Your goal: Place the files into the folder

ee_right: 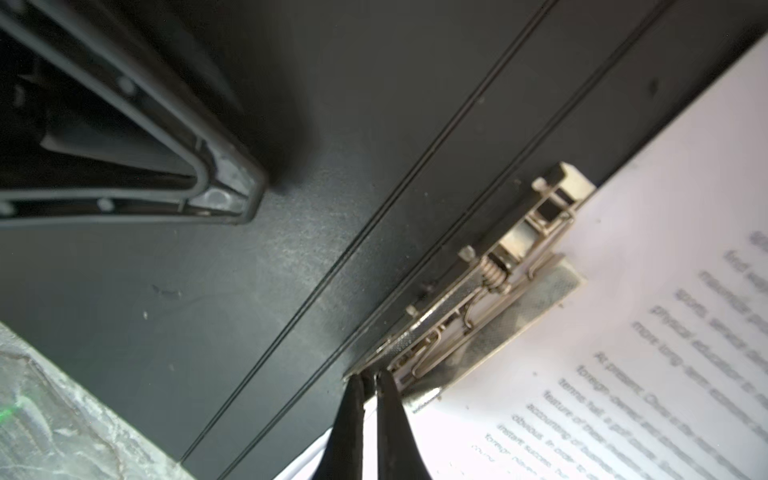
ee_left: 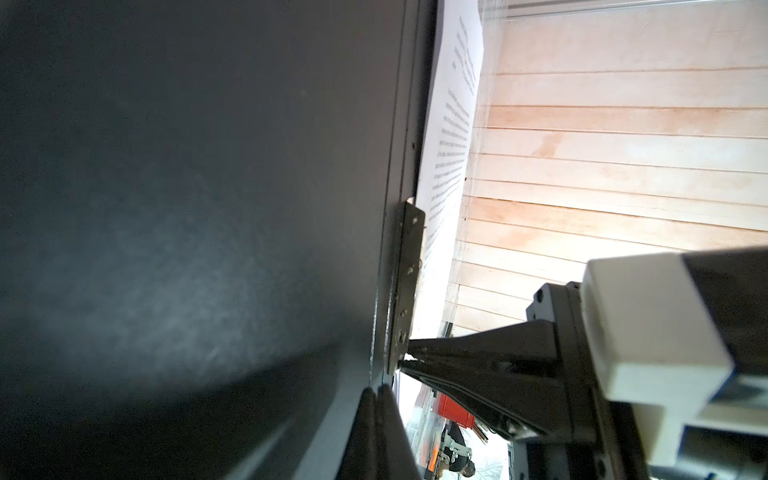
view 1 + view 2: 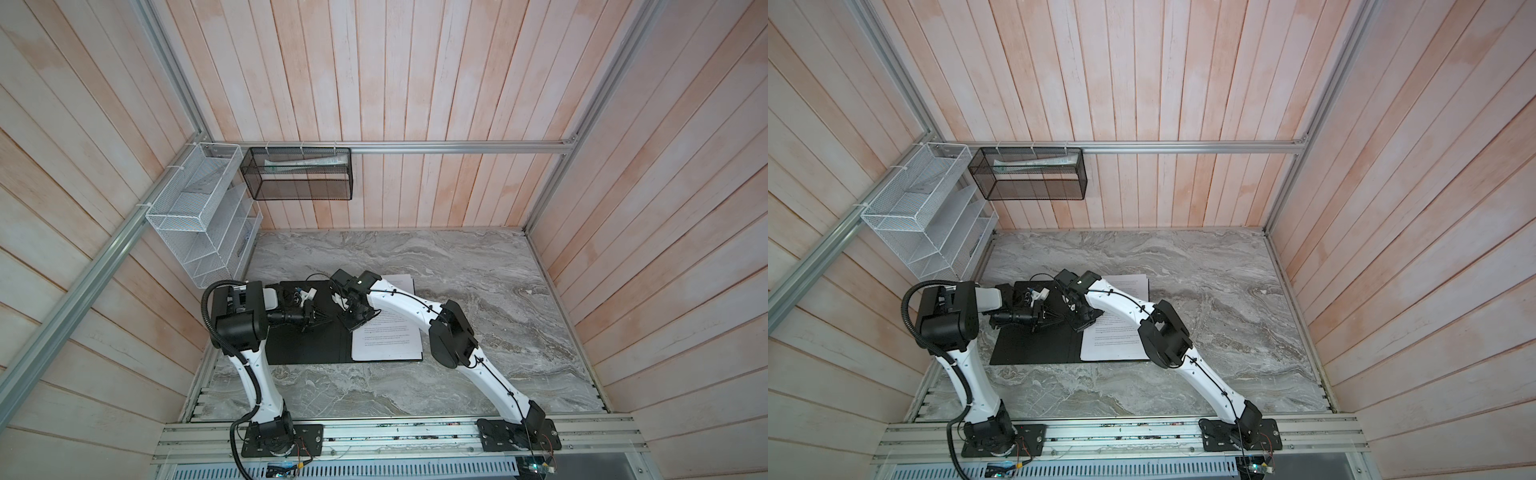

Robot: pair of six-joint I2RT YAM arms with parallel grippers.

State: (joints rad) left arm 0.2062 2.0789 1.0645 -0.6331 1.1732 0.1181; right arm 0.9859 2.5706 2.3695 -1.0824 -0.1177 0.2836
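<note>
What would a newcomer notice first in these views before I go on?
The open folder, black inside, lies on the marble table with the printed files on its right half. Only the right arm bends over its spine. The left gripper is closed, tips at the bare left flap. The right gripper is closed at the end of the metal clip, which overlaps the sheets' edge.
</note>
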